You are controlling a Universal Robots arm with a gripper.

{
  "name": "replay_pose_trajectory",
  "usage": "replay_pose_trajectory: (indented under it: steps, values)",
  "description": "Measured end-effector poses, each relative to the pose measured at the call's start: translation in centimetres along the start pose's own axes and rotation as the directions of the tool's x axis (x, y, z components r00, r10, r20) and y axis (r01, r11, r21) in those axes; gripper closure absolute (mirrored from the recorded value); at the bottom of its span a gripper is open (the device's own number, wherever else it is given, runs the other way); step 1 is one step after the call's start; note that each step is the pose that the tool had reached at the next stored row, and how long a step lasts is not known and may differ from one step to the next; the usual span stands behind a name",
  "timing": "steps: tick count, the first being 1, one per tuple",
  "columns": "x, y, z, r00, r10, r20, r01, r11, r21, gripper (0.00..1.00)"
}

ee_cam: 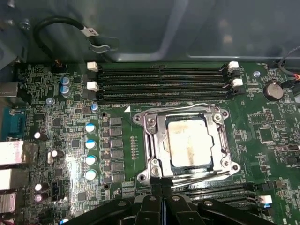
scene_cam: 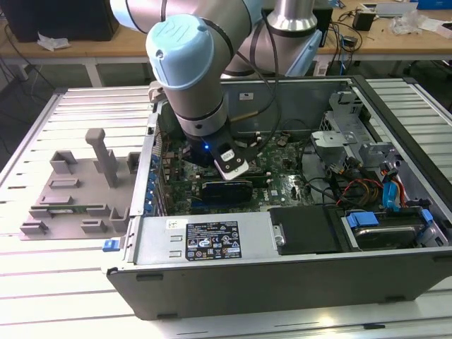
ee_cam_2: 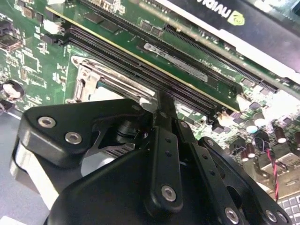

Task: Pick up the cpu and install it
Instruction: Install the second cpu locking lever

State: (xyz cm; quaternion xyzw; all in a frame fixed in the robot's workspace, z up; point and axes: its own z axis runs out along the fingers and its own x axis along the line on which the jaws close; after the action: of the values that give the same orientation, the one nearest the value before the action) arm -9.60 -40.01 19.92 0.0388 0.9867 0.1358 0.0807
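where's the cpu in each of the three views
Exterior view: hidden under the arm's wrist, inside the computer case.
First wrist view: the cpu lies inside the metal socket frame, just below the memory slots.
Second wrist view: cannot tell; the gripper body covers most of the socket frame.
Shared landmark: the long black memory slots.

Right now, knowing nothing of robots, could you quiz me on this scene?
1. True or false: the cpu lies on the grey tray outside the case.
2. Where is the gripper? A: inside the case, over the motherboard. B: above the tray. C: over the far desk.
3. Fill in: the cpu sits in the ____.

Key: 1 false; 2 A; 3 socket.
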Motion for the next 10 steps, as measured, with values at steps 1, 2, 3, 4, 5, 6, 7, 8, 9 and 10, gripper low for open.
replay_pose_trajectory:
  steps: [1, 2, 3, 4, 5, 6, 7, 8, 9, 10]
  values:
    - [0.11, -0.03, 0.05, 1.0000, 0.001, -0.0002, -0.001, 1.0000, -0.0027, 0.89]
    - [0.19, -0.06, 0.09, 1.0000, 0.002, -0.0003, -0.002, 1.0000, -0.0066, 0.89]
    - [0.25, -0.08, 0.11, 1.0000, 0.003, -0.0004, -0.003, 0.9999, -0.0099, 0.89]
    - [0.35, -0.10, 0.13, 1.0000, 0.004, -0.0005, -0.004, 0.9999, -0.0149, 0.89]
    - [0.44, -0.11, 0.15, 1.0000, 0.005, -0.0006, -0.005, 0.9998, -0.0194, 0.89]
    - [0.56, -0.14, 0.21, 1.0000, 0.006, -0.0011, -0.006, 0.9996, -0.0284, 0.89]
    - [0.60, -0.17, 0.30, 1.0000, 0.007, -0.0013, -0.007, 0.9994, -0.0337, 0.89]
    - [0.64, -0.20, 0.42, 1.0000, 0.008, -0.0014, -0.008, 0.9993, -0.0375, 0.89]
    - [0.71, -0.24, 0.50, 1.0000, 0.009, -0.0016, -0.009, 0.9992, -0.0394, 0.89]
    - [0.76, -0.26, 0.56, 1.0000, 0.009, -0.0017, -0.009, 0.9991, -0.0408, 0.89]
